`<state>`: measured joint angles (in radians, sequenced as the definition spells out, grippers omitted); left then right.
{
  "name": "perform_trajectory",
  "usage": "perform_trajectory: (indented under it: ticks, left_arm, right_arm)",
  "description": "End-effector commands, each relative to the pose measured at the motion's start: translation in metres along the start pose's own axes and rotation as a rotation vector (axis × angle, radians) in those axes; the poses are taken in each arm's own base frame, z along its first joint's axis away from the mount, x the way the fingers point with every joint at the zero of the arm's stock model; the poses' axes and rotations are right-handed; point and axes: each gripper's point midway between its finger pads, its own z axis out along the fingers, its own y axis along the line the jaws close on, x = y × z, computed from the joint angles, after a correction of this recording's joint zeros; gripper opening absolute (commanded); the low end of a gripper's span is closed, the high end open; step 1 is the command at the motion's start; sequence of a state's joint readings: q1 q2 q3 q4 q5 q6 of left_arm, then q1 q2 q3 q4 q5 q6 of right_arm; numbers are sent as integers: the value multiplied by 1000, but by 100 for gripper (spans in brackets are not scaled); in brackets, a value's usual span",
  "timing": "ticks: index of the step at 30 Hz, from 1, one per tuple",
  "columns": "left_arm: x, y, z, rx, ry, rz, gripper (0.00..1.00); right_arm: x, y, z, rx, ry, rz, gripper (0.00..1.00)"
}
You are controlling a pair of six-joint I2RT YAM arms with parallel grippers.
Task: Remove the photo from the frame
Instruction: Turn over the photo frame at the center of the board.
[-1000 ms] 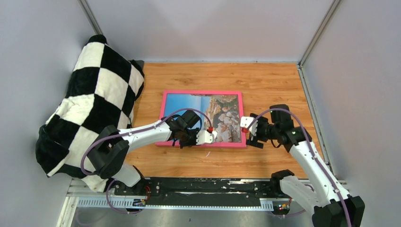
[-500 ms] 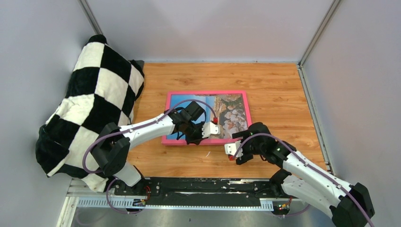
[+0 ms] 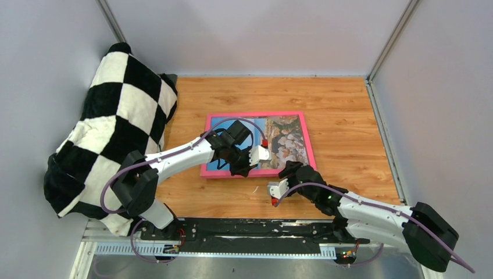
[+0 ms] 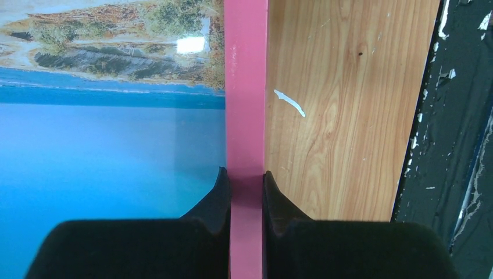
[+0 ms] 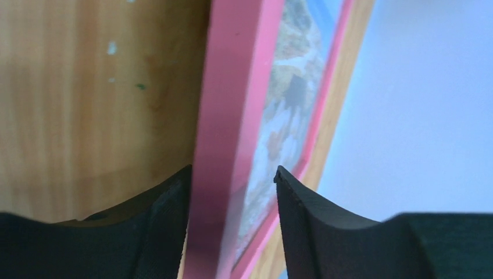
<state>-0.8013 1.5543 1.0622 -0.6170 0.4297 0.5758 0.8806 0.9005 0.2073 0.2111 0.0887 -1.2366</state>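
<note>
The frame point(image 3: 256, 114), with a narrow pink border, has its near edge raised off the wooden table with the photo point(image 3: 285, 142) of sea and rocky shore inside it. My left gripper point(image 3: 237, 170) is shut on the frame's near border; in the left wrist view its fingers point(image 4: 246, 180) pinch the pink strip point(image 4: 245, 87) beside the photo's blue water point(image 4: 110, 145). My right gripper point(image 3: 289, 170) is at the frame's near right corner. In the right wrist view it point(image 5: 232, 171) is open astride the pink edge point(image 5: 227, 116), the left finger against it and the right finger apart over the photo point(image 5: 285, 99).
A black-and-white checkered cushion point(image 3: 116, 116) is piled against the left wall. Grey walls close in the table at the back and on both sides. A black rail point(image 3: 244, 226) runs along the near edge. A small white scrap point(image 3: 254, 189) lies on the wood near the frame.
My right arm has moved lower and turned by the frame's near right corner. The frame has slid and turned slightly to the right, with the left gripper still on it.
</note>
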Motion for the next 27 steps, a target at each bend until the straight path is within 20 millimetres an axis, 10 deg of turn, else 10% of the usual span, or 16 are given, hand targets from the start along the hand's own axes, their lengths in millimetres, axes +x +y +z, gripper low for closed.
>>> perform_trajectory:
  ticks: [1, 9, 15, 18, 27]
  left_arm:
    - [-31, -3, -17, 24, -112, 17, 0]
    - [-44, -7, -36, 24, -173, 21, 1]
    - [-68, 8, -89, -155, -254, 81, 80]
    - [-89, 30, -141, -375, -337, 90, 99]
    - [-106, 97, -348, -1193, -501, -116, 100]
  right_arm:
    - [4, -44, -4, 197, 81, -43, 53]
    - [6, -71, -9, 274, 142, -31, 0]
    - [-7, -96, -24, 264, 96, 58, 0]
    - [-7, -100, -28, 226, 116, 94, 0]
    - [-23, -128, -33, 78, 140, 193, 0]
